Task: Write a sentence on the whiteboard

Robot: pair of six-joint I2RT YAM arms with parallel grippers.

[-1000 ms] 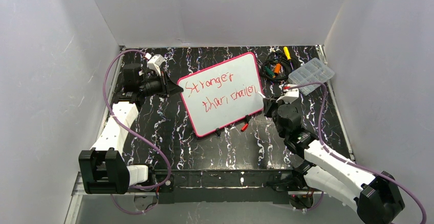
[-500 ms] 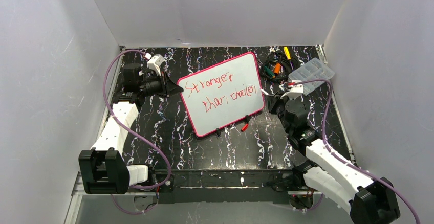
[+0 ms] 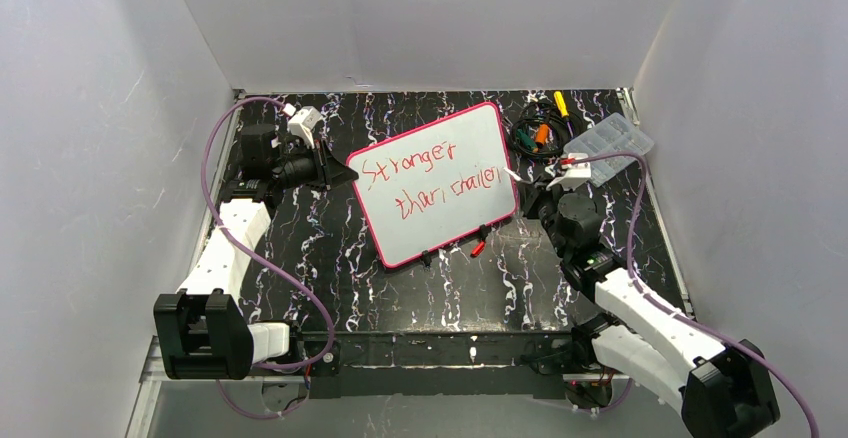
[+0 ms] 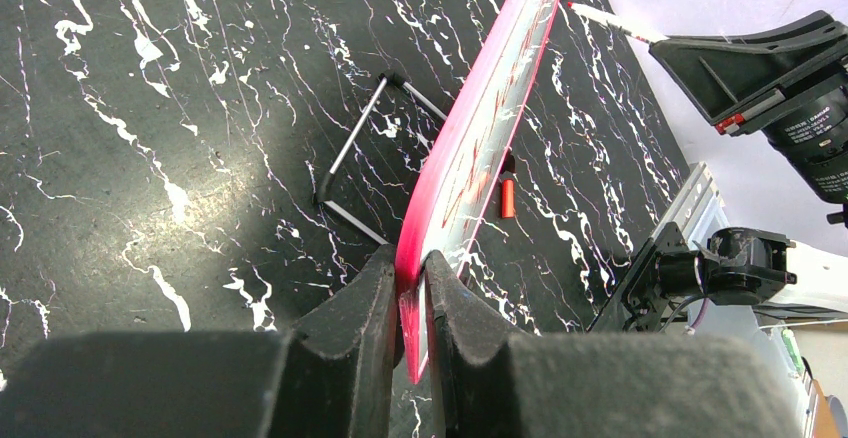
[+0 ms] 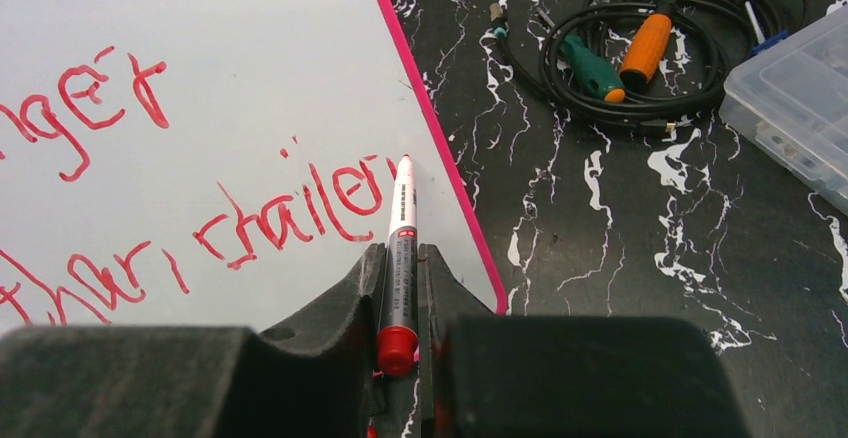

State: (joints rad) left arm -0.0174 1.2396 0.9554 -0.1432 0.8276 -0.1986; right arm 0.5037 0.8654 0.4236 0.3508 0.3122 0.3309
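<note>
The whiteboard (image 3: 432, 234) reads "Stronger than challe…" (slanted red handwriting).

— What colours are on your feed?
— I see a flat white rectangular whiteboard (image 3: 430, 230) with a pink-red border, and its handwritten sentence (image 3: 430, 184) is red. The slim white plastic marker (image 5: 399, 248) has a red end.
— And underneath?
— A black marble-patterned tabletop (image 3: 330, 258) with white veins. The far tool handles (image 5: 648, 46) look orange, green and possibly yellow.

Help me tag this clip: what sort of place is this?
Probably a robotics lab cell: white panel walls box in a black marbled tabletop, two white robot arms are mounted at its near edge, and the right one's fingers hold a white-and-red marker at a pink-bordered whiteboard.
</note>
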